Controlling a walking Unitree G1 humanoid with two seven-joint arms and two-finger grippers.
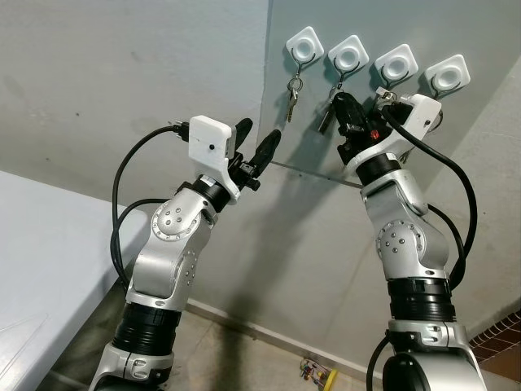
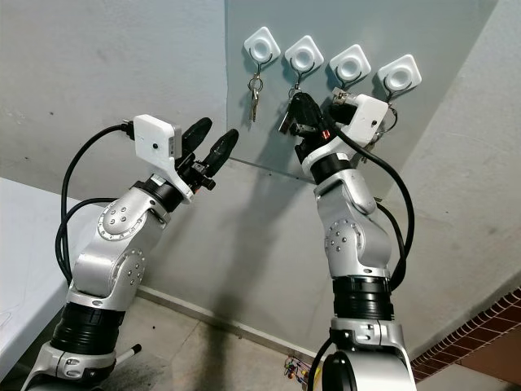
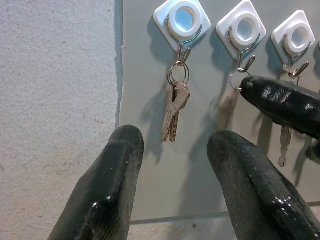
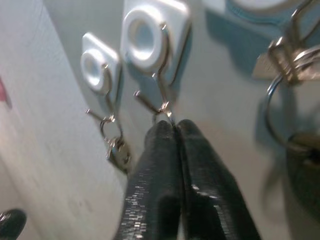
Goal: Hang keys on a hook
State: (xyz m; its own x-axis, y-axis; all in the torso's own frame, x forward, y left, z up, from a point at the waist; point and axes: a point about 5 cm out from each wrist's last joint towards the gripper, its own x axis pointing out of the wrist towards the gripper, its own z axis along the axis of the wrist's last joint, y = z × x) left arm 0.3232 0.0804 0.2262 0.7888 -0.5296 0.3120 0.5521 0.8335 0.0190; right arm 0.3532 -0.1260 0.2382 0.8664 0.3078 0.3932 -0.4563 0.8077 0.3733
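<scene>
Four hooks: white square wall hooks (image 1: pixel 379 63), upper right.
Right tool (image 4: pixel 172 125): clenched on silver key ring (image 4: pixel 169 116) at second hook.
Left tool (image 3: pixel 172 150): released, idle.
Next: seat ring, release.

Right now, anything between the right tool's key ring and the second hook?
Nothing visible. The right tool is pinched shut on a thin silver key ring right at the tip of the second white diamond-shaped wall hook. The neighbouring hung silver keys hang clear.
</scene>
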